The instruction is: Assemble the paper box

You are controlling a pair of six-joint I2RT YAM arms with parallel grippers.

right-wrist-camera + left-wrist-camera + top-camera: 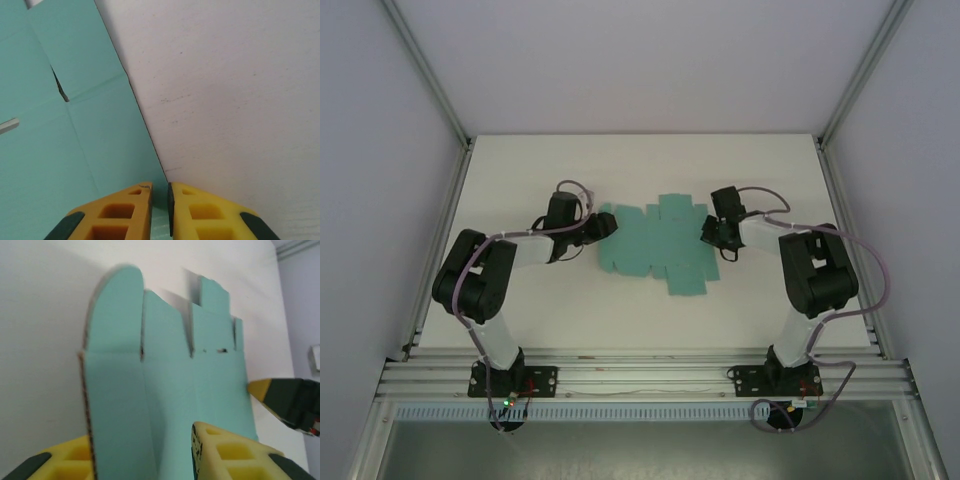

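Progress: paper box point(655, 245) a flat sheet, all folding to do | left tool point(142, 440): astride its edge, grip unclear | right tool point(160, 189): over its edge, not gripping it

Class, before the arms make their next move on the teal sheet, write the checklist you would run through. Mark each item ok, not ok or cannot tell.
1. The paper box lies on the table between the two arms: ok.
2. The right gripper has its jaws nearly closed above the sheet's right edge: ok.
3. The left gripper has its jaws on either side of the sheet's left end: ok.
4. The left grip is firm: cannot tell.
5. The sheet is free of tears: cannot tell.
6. The box is assembled: not ok, it is a mostly flat, unfolded sheet.
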